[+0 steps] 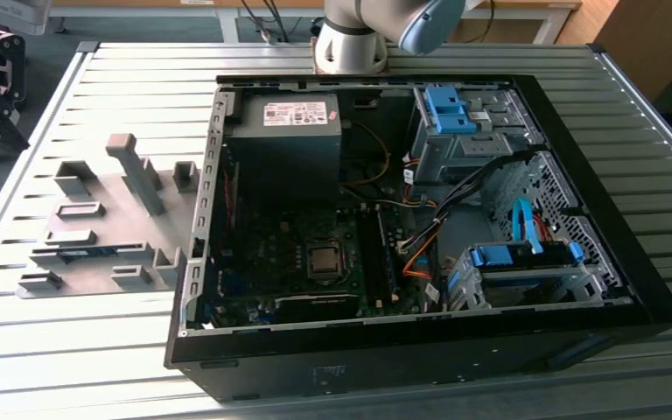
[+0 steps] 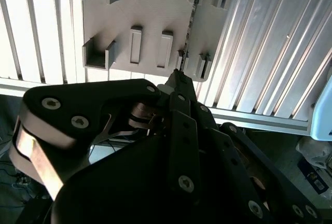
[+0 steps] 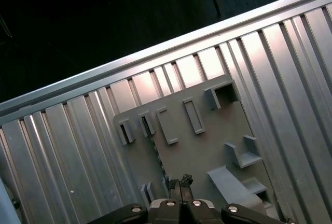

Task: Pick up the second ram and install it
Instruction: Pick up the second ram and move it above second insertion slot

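Step in hand: you are on the approach to the pick; nothing has been lifted yet.

Gripper: in both wrist views your gripper (image 3: 184, 180) looks closed, the fingertips (image 2: 178, 74) pressed together with nothing between them. It hangs above the grey holder plate (image 3: 197, 151) and points down at it.

Second ram: the blue stick (image 1: 80, 254) sits in the holder plate (image 1: 120, 229) on the slatted table (image 1: 80, 332), on the exterior view's left of the open computer case (image 1: 430, 372). In the first wrist view you see it edge-on, as a thin dark line (image 3: 155, 154) running between two pairs of small grey blocks. In the second wrist view the same thin edge (image 2: 191, 22) runs away from the fingertips across the plate.

Gripper to ram: the tips are near one end of the stick and roughly in line with its edge, but well above it and apart from it.

Install site: the memory slots (image 1: 377, 254) lie beside the processor socket inside the case. You cannot tell from here whether another stick is already seated.

What the pick calls for, in my judgement: part the fingers, line them up squarely on either side of the thin edge, keep clear of the grey blocks, and grip on the board's flat faces.

Risk: the stick is narrow and stands on edge, so a skewed descent could land on its top edge or nudge it in its slot.
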`<state>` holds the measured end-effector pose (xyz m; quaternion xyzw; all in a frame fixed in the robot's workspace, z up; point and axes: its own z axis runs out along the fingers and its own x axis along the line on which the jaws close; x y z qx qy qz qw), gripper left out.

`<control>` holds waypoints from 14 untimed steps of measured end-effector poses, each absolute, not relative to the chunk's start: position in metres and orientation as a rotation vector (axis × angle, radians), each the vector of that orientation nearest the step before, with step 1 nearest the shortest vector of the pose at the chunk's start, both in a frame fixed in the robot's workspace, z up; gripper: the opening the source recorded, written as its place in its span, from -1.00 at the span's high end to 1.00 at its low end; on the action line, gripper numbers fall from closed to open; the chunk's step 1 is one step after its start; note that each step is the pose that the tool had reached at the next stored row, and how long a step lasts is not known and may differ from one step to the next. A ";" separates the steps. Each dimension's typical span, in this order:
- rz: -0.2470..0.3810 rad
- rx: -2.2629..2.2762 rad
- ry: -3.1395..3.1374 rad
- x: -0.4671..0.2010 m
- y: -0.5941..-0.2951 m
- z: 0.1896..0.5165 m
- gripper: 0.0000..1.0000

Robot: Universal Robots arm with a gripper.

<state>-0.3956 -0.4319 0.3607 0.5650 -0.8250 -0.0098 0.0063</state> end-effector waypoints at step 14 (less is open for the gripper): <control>-0.020 1.912 -2.481 -0.396 -0.432 0.353 0.79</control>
